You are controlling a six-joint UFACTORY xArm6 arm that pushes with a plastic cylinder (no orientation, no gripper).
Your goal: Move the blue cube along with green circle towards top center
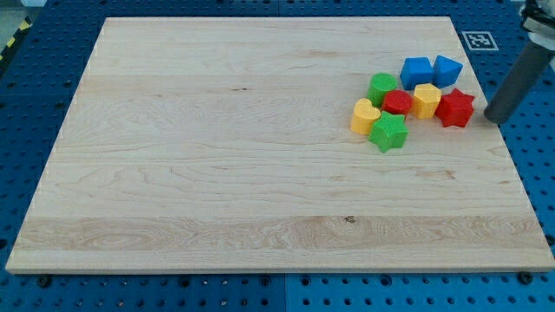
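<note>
Resting at the frame's right edge: my tip (495, 116), bare rod, no jaws, nothing held, just right of the red star (455, 107) without clear contact. Leftward, packed cluster: yellow block (427, 100), red circle (398, 103), green circle (381, 88), yellow heart (365, 116), green star (388, 132). Above: blue cube (447, 70) touching a second blue block (417, 72). Likely light, rigid, free-sliding on the wooden board (217, 173). Contact advised on right-hand faces, pushing left and slightly upward; neighbours liable to drag along.

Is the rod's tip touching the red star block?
Apart. The camera view shows bare board between my tip and the red star; the tip sits to its right.
</note>
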